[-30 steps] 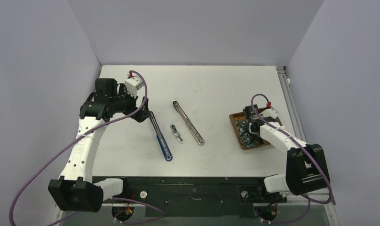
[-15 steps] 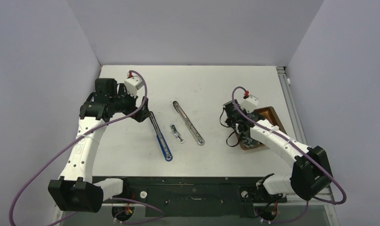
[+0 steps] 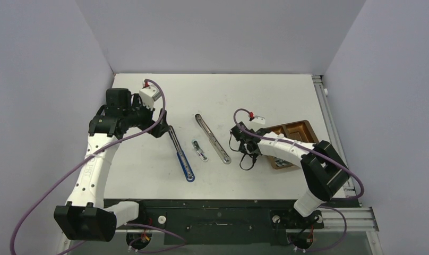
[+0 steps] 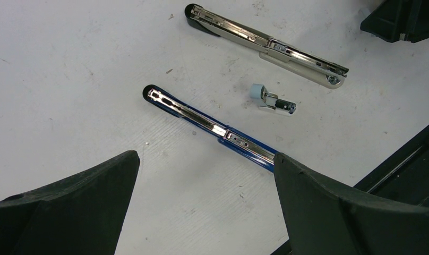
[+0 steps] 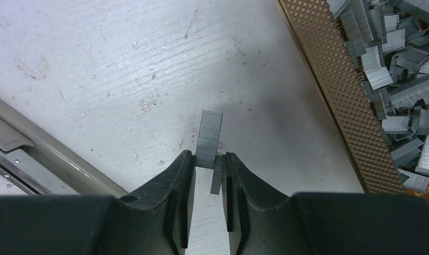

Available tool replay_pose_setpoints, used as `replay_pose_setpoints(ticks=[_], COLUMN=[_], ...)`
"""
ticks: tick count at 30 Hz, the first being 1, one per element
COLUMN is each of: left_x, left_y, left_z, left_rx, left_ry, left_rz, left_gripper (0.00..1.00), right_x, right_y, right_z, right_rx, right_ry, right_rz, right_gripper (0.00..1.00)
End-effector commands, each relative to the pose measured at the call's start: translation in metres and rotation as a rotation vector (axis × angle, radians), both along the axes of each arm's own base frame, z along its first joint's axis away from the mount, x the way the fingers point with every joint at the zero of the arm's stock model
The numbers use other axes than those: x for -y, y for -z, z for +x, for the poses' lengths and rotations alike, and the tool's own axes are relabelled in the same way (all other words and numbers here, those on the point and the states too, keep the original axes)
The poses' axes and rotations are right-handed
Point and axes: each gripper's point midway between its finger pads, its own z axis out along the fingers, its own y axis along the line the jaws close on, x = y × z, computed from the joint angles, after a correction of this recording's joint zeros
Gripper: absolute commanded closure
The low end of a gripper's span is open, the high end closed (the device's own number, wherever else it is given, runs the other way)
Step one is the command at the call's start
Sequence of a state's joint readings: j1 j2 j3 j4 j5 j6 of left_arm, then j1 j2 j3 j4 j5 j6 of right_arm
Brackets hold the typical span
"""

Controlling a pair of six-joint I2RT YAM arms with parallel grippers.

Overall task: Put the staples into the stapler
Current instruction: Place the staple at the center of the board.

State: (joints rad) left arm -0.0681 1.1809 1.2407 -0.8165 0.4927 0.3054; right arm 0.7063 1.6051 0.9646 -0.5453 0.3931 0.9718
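Pinching a short staple strip by its near end, the right jaws stood almost shut above the tabletop, and the strip stuck out ahead of their tips. Loose staples lay heaped in the brown tray to the right of these jaws, and the silver stapler lay to their left. The left jaws gaped wide, holding nothing. The blue stapler lay ahead of them, one end hidden behind their right tip. A small blue-capped metal piece lay just beyond it.
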Motion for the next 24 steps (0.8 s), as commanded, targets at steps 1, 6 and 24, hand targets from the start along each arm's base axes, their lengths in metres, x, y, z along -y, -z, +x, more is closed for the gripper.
replay_pose_setpoints(ticks=[1, 6, 24], left_x=[-0.003, -0.002, 0.001], left_y=[-0.022, -0.021, -0.022], left_z=[0.006, 0.006, 0.004], left_rx=[0.080, 0.075, 0.071], left_ry=[-0.019, -0.017, -0.001], left_rz=[-0.010, -0.015, -0.022], left_gripper=[0.04, 0.04, 0.04], right_x=[-0.006, -0.011, 0.086], right_y=[-0.001, -0.004, -0.063], right_z=[0.007, 0.007, 0.029], right_rx=[0.026, 0.015, 0.087], right_ry=[-0.027, -0.061, 0.090], right_rz=[-0.007, -0.001, 0.057], right_gripper=[0.86, 0.65, 0.48])
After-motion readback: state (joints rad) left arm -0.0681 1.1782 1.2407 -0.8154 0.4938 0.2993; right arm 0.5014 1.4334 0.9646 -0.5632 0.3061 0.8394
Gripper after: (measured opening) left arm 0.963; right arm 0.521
